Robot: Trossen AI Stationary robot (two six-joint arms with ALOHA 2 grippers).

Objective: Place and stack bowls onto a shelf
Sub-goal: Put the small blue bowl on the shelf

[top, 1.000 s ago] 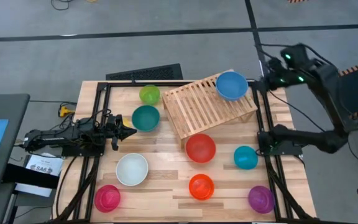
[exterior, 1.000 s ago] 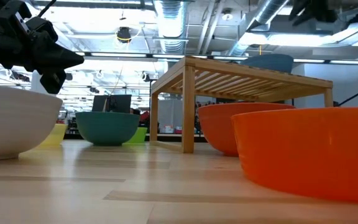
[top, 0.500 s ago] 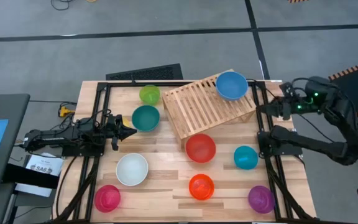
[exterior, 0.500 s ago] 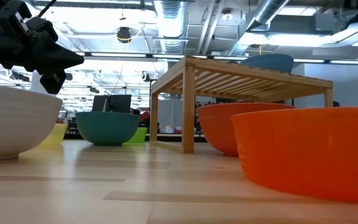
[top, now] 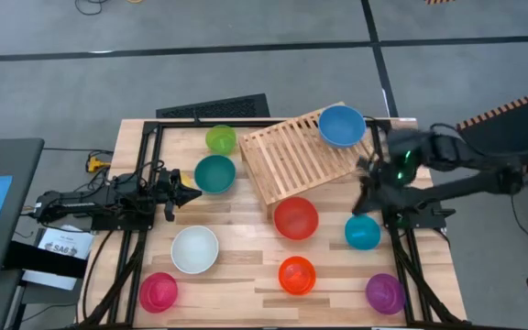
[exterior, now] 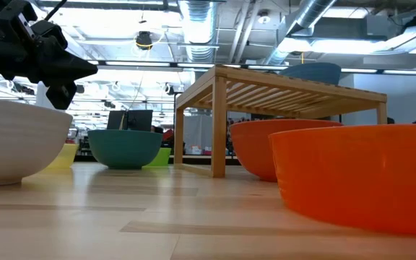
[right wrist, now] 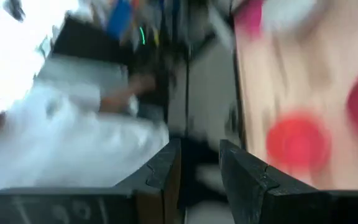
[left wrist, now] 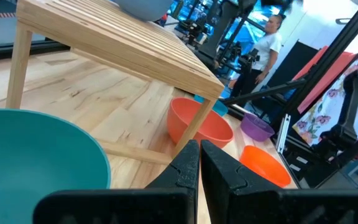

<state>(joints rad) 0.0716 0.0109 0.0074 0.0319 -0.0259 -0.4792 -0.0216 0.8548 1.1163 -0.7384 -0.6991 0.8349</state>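
Note:
A blue bowl (top: 342, 126) sits on the far right corner of the slatted wooden shelf (top: 301, 158). On the table stand a green bowl (top: 220, 139), a teal bowl (top: 214, 173), a red bowl (top: 296, 218), a small teal bowl (top: 362, 232), a white bowl (top: 194, 249), an orange bowl (top: 296, 275), a pink bowl (top: 159, 291) and a purple bowl (top: 385, 292). My left gripper (top: 191, 193) is shut and empty, just left of the teal bowl (left wrist: 36, 155). My right gripper (top: 367, 183) is open and empty, between the shelf's right end and the small teal bowl.
A black frame rail (top: 397, 247) runs along the table's right side and another (top: 136, 238) along its left. A dark keyboard-like slab (top: 214, 107) lies at the far edge. In the left wrist view a person (left wrist: 267, 40) stands in the room beyond the table.
My right arm has swung down from beyond the table's far right corner, toward the left and the near edge. Its gripper now stands by the shelf's right end, above the small teal bowl. No bowl has moved.

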